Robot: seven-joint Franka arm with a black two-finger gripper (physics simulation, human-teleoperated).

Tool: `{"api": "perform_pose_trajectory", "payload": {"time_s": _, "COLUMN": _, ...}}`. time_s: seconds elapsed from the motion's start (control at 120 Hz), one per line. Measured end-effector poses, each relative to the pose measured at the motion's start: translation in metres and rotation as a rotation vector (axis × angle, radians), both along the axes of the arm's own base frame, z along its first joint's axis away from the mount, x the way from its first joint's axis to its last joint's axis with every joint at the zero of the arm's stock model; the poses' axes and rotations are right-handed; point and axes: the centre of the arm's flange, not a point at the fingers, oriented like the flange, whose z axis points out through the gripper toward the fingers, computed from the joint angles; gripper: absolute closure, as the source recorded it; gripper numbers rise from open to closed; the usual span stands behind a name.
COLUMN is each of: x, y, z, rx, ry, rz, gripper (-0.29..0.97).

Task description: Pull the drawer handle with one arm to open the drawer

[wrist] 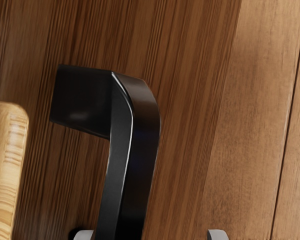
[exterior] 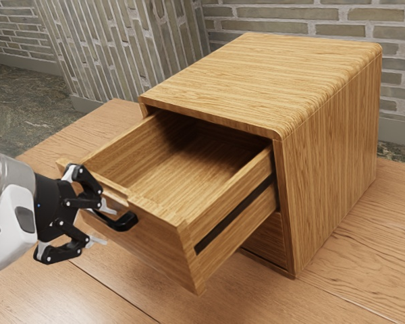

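Drawer stands well out of cabinet on wooden table. Black handle on its near front. Gripper spread wide, handle between the fingers, unclamped.

Two cams: one ext. side-on, one on the wrist.
Ext. cam sits high at the arm's side, mid-range, facing down & across the table at the cabinet front corner. Wrist cam is v. close, facing the drawer front w/ the handle large. Both share handle & drawer front.
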Motion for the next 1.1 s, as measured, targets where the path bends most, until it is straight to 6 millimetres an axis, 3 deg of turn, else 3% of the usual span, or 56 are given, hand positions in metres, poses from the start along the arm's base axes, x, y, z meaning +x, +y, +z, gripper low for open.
{"api": "perform_pose_trajectory", "payload": {"time_s": 0.25, "x": -0.01, "y": 0.0, "z": -0.003, "rx": -0.002, "ry": -0.002, "rz": 0.008, "gripper": 0.4}}
{"api": "perform_pose_trajectory", "payload": {"time_s": 1.1, "x": -0.03, "y": -0.008, "z": 0.008, "rx": -0.006, "ry": -0.019, "rz": 0.021, "gripper": 0.53}}
